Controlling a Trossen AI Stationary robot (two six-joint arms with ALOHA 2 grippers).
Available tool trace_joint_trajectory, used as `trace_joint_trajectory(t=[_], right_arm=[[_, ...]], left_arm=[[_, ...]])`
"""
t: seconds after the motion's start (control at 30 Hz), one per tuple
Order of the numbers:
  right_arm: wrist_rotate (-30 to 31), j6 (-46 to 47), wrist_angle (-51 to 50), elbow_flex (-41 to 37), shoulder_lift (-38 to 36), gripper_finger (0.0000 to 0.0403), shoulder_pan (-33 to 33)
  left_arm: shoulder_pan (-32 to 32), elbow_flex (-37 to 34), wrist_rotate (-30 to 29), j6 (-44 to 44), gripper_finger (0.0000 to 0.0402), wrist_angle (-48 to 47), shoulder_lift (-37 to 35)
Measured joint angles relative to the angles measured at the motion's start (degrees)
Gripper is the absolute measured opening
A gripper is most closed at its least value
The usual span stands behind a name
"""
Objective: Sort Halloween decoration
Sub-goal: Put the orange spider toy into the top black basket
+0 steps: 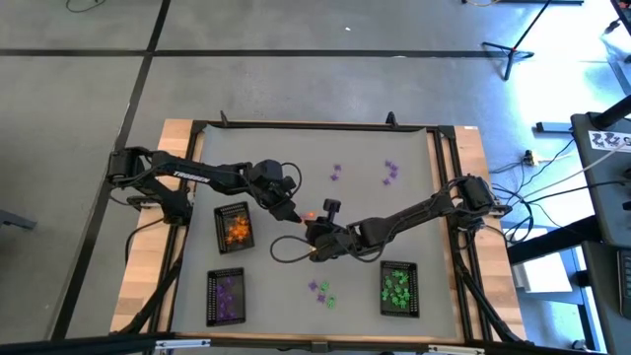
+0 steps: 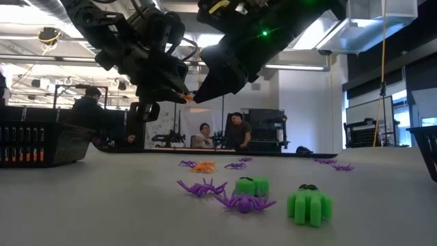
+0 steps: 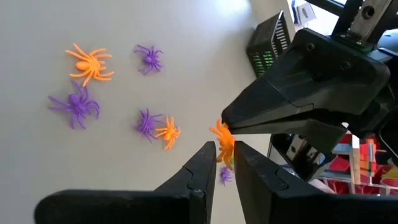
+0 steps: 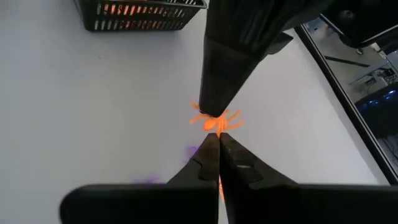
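One orange spider (image 3: 222,140) is passing mid-air above the table's middle: right gripper (image 4: 217,138) clenched on it, left gripper (image 3: 225,149) pinching it too. Next, seemingly, right releases; left carries to the orange tray (image 1: 235,227).

three black mesh trays (image 1: 233,209) sit on the table — one with orange pieces, one with purple, one with green. two dark arms, each with one gripper. in the low view, three people (image 2: 235,130) show beyond the table. loose trinkets (image 2: 244,201) are scattered on the table — too small to count exactly.
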Motion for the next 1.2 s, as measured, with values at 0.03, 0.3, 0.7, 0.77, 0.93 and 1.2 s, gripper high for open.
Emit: trace_joint_trajectory(t=[0.03,0.3,0.7,0.77,0.93,1.2], right_arm=[[0.0,0.0,0.2,0.0,0.0,0.0,0.0],[0.0,-0.1,1.5,0.0,0.0,0.0,0.0],[-5.3,-1.6,0.8,0.0,0.0,0.0032,0.0],[-5.7,-1.3,0.4,0.0,0.0,0.0062,0.0],[-5.1,0.1,-0.4,0.0,0.0,0.0145,0.0],[-4.4,2.9,-3.5,0.0,0.0,0.0203,0.0]], left_arm=[[-0.1,0.0,0.0,-0.1,0.0052,0.0,0.0],[-1.4,0.0,-0.7,0.0,0.0028,0.0,0.0],[-1.4,0.0,2.4,3.7,0.0001,-0.3,0.0],[-0.8,0.0,4.2,4.8,0.0001,-0.3,0.0],[0.6,0.0,7.4,8.9,0.0,-3.5,-0.6],[2.2,0.0,-3.1,16.6,0.0,-29.8,-10.6]])
